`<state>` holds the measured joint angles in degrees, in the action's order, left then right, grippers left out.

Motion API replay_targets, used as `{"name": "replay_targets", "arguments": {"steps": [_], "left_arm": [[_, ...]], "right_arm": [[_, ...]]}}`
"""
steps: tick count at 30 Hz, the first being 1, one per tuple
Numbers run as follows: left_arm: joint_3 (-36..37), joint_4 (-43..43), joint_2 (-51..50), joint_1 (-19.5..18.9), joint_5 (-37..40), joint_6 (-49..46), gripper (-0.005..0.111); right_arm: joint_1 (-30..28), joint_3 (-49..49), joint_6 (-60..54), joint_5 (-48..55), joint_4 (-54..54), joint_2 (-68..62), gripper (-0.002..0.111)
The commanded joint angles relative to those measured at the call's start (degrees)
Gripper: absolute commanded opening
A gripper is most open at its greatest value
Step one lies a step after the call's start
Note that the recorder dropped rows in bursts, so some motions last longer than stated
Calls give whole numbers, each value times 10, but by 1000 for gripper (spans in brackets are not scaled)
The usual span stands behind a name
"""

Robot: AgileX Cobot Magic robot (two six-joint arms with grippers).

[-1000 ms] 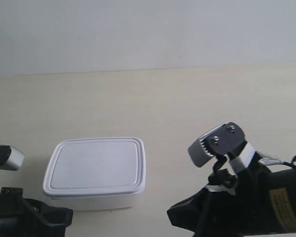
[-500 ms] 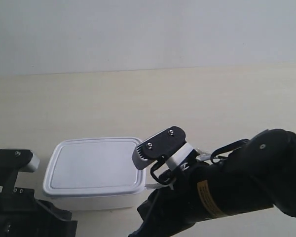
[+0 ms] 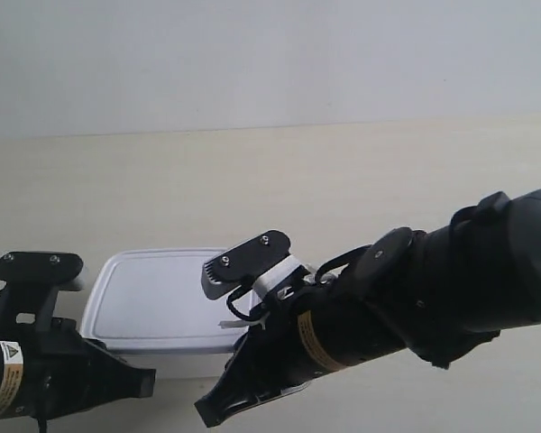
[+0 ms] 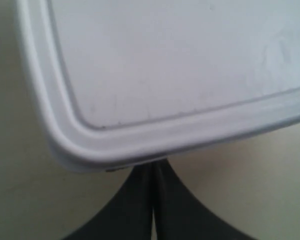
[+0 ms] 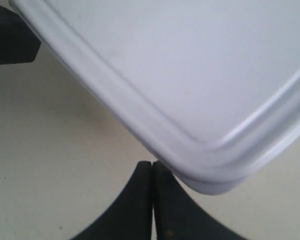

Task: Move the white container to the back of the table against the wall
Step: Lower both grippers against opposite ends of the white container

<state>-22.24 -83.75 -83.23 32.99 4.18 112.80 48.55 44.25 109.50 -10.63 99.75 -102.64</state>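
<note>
Simply white container (image 3: pixel 153 298), shallow, round-cornered, rimmed lid; left fingers (image 4: pixel 132 210) and right fingers (image 5: pixel 135 210) tight together, empty.

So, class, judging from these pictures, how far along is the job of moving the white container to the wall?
Done: nothing yet; the white container sits far from the wall, with bare table between. In hand: the left hand and right hand, both shut, are each poised at a corner of it, seemingly to push. Left: the whole slide back to the wall.
</note>
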Motion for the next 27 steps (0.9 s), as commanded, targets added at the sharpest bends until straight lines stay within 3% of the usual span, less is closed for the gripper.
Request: {"name": "replay_targets", "arguments": {"steps": [1,15,27], "left_arm": [[-15,-1,-18,3,31,-2,0],[-70,-2,-91,2,135,-3,0],[-114,-3,-128,1,157,-16,0]], "right_arm": [[1,15,-5,31,2,-18,0],[1,79,-15,77,2,-80,0],[1,99,-16,127,2,-88,0]]}}
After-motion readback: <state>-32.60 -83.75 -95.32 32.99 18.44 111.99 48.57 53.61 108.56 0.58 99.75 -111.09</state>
